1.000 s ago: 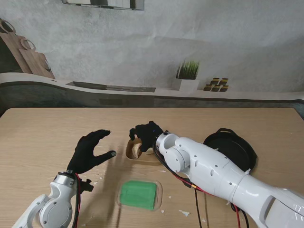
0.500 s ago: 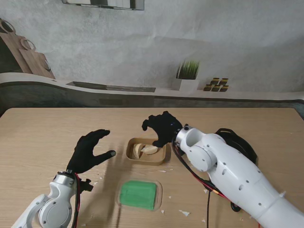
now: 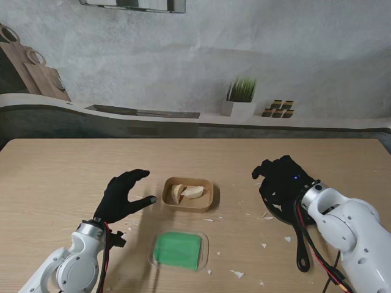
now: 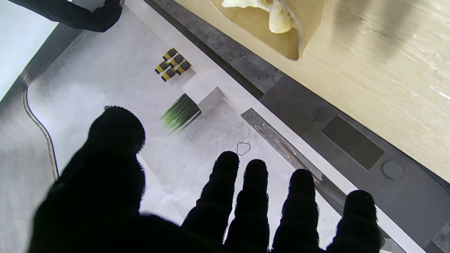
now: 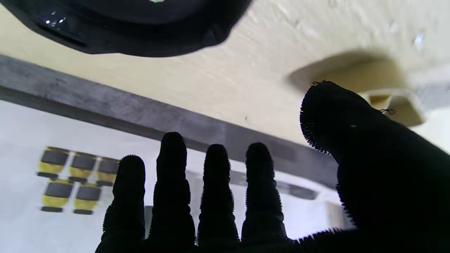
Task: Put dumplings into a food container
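A: What is being shown?
B: Right hand point(image 3: 280, 178), fingers apart and empty, is hovering over the pan point(image 3: 300, 241); dumplings point(image 3: 184, 193) are lying in the container point(image 3: 207, 196).
A: Next?
B: Probably grasping another dumpling; left hand point(image 3: 124, 196) is idling, spread.

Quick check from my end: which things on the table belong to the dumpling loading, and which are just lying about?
Part of the job:
food container
dumplings inside it
black pan under the right hand
left hand, open beside the container

Lying about:
green lid
white scraps on the table
potted plant on the back counter
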You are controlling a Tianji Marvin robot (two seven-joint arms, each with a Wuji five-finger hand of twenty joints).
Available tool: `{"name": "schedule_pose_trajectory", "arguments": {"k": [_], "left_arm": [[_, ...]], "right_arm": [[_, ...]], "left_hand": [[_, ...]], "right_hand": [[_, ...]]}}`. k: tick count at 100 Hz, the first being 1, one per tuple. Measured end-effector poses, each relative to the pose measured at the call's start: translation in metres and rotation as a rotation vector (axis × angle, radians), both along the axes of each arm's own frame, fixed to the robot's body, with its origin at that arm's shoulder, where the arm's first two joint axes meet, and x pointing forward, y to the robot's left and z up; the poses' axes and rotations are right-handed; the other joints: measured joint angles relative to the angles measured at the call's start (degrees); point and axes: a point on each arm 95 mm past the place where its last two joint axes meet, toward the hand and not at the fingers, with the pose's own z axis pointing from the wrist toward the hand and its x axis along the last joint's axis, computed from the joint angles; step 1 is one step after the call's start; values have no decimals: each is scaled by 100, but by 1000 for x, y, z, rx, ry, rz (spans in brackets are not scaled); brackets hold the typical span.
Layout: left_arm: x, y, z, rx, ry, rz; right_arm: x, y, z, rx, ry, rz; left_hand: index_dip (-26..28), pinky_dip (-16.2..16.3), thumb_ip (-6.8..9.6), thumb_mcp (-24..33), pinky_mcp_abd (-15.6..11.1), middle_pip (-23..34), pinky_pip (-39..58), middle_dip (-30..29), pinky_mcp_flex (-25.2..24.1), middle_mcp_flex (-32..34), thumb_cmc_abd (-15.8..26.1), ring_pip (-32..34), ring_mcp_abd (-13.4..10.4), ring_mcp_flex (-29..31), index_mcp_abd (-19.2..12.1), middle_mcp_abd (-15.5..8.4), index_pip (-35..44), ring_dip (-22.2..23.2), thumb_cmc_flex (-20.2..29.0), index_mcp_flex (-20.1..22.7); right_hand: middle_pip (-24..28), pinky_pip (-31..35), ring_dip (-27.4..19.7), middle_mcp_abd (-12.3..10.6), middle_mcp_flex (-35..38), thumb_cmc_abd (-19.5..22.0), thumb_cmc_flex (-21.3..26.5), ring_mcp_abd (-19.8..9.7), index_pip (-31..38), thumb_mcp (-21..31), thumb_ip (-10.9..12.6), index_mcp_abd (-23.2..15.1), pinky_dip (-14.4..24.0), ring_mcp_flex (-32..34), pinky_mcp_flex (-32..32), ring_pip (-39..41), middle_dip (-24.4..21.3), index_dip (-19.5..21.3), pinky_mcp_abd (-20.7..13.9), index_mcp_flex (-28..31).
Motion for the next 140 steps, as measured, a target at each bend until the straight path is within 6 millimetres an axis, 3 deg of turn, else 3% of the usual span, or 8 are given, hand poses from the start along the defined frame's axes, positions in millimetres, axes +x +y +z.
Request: {"name": "schedule_pose_trajectory", "arguments": {"k": [7,19,37,81,108,124,140], "left_arm": [[1,-4,-2,10,9,-9],[2,-9,-5,32,20,-26],[2,-9,-8,42,26,-28],[3,-10,-9,51,39,-19],[3,-9,-10,57,38,-17],[4,-8,-11,57,38,-16],[4,-7,-11,57,38,-15]], "right_arm": [[-1,-16,-9,-12,-42,83],[0,-41,-21,-40,-20,63],[3,-55,-33,-133,-30,122],[18,-64,-69,-173,38,90],[22,-62,-78,-194,62,93],[25,-60,-79,-200,60,91],[27,-60,-81,-220,52,92]], "left_hand": [[0,0,0,0,0,0,0,0,0,0,0,0,0,0,-2,0,0,0,0,0],[0,0,0,0,0,0,0,0,1,0,0,0,0,0,-3,0,0,0,0,0],[0,0,0,0,0,0,0,0,2,0,0,0,-1,0,-4,0,0,0,0,0],[0,-2,0,0,0,0,0,0,2,0,0,0,-2,0,-4,0,0,0,0,0],[0,-2,0,0,-1,0,0,0,2,0,0,0,-2,0,-4,0,0,0,0,0],[0,-2,0,0,-1,0,0,0,2,0,0,0,-2,0,-4,0,0,0,0,0],[0,-2,0,0,-1,0,0,0,2,0,0,0,-2,0,-4,0,0,0,0,0]], "right_hand": [[-23,-63,-77,-266,82,-11,106,-232,-76,210,0,-343,26,1,56,-190,0,0,-67,62],[-76,-125,-197,-354,110,-82,256,-295,-137,406,0,-535,74,-8,110,-406,-2,70,-67,160],[-91,-127,-264,-580,111,-295,345,-446,-196,652,0,-862,75,-8,245,-548,-2,197,-109,180],[-105,14,-272,-728,138,-432,533,-623,-246,905,0,-1118,75,-1,458,-557,-3,336,-284,324],[-220,247,-272,-940,410,-566,590,-651,-250,970,0,-1295,75,202,583,-583,-63,338,-287,703],[-260,633,-148,-940,1041,-569,594,-585,-168,1037,0,-1300,75,633,723,-238,0,356,-272,1287],[-269,900,-22,-883,1836,-572,659,-530,236,1104,0,-1294,75,1005,864,66,4,656,-211,1511]]}}
